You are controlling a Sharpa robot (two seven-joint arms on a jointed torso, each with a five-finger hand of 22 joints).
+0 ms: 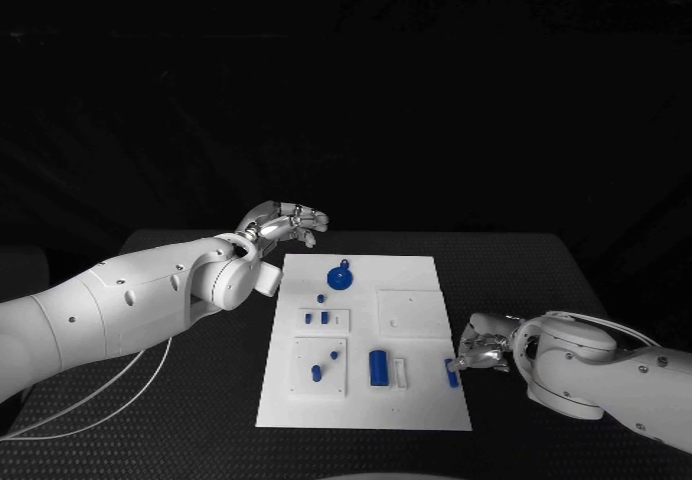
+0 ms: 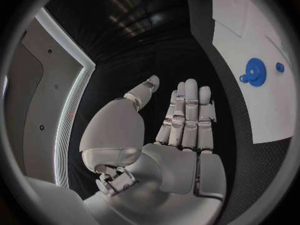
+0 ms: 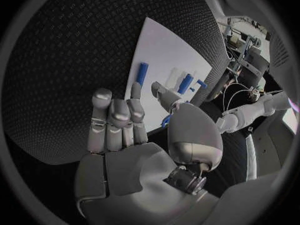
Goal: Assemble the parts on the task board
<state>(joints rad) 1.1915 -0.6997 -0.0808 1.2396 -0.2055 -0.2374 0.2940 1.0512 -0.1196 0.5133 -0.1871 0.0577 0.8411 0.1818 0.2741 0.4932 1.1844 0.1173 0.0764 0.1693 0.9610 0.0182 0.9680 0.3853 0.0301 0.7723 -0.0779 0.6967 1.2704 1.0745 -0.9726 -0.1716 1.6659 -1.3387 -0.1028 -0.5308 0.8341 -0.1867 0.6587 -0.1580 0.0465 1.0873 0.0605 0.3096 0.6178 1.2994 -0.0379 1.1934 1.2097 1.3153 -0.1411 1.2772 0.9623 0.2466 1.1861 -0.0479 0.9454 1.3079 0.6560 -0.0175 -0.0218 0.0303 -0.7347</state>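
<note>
We see the white task board (image 1: 411,275) lying at the middle of the black table (image 1: 534,260), with small blue parts (image 1: 379,366) resting on it, among them a round gear (image 1: 340,276) toward its far end. At the board's near right edge our right hand (image 1: 480,345) touches a blue piece (image 1: 451,378); whether it grips it we cannot tell. Our left hand (image 1: 283,222) hangs beyond the far left corner, fingers straight, holding nothing.
</note>
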